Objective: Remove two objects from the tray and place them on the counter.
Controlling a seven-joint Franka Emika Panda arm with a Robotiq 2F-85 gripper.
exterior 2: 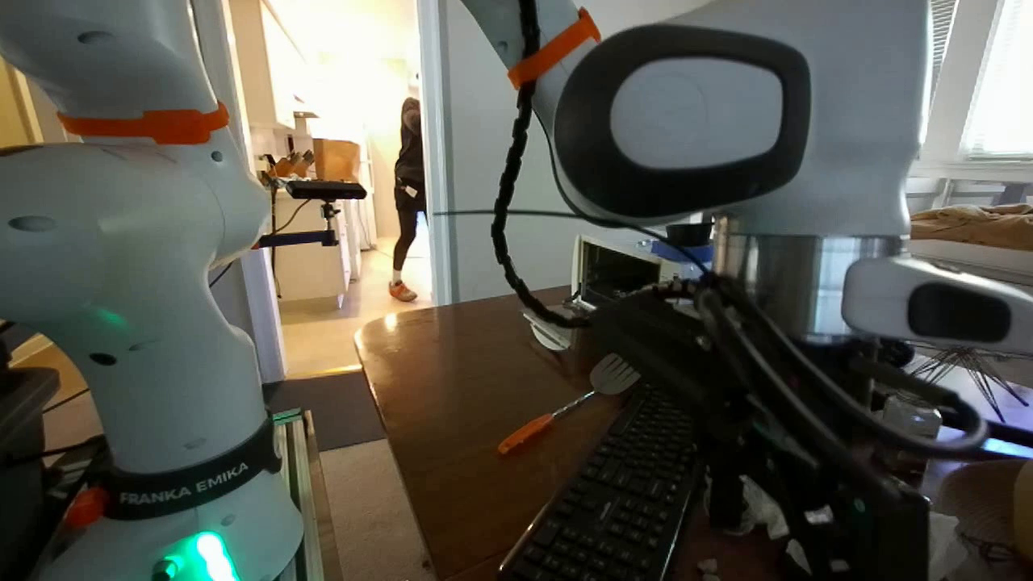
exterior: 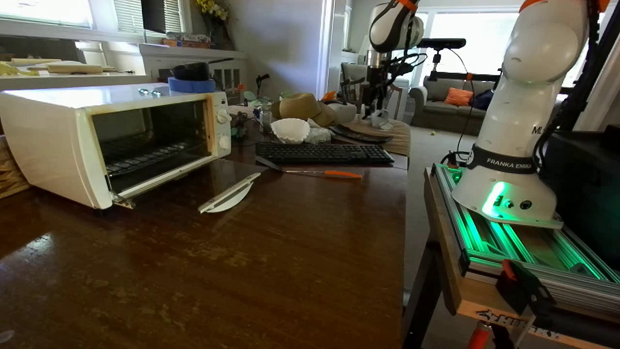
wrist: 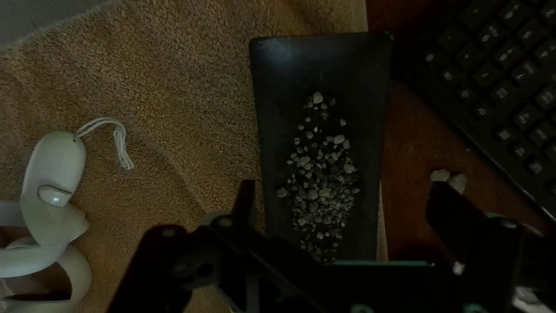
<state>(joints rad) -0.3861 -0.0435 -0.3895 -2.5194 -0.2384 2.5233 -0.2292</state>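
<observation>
- The gripper (wrist: 341, 193) hung above the tray (wrist: 278, 87), its fingers spread wide!
- And that dark tray lay right there on the tan towel (wrist: 173, 100), loaded with grey pebbles (wrist: 324, 191)!
- Two pale stones (wrist: 439, 175), there they sat, side by side on the counter (exterior: 266, 271), between tray and keyboard (wrist: 499, 87)!
- In both exterior views the orange-handled spatula (exterior 2: 524, 434) lay near the keyboard, the white toaster oven (exterior: 48, 140) standing further along!

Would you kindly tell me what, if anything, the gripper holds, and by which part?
Nothing is held; the gripper is open, the tray showing between its fingers.
</observation>
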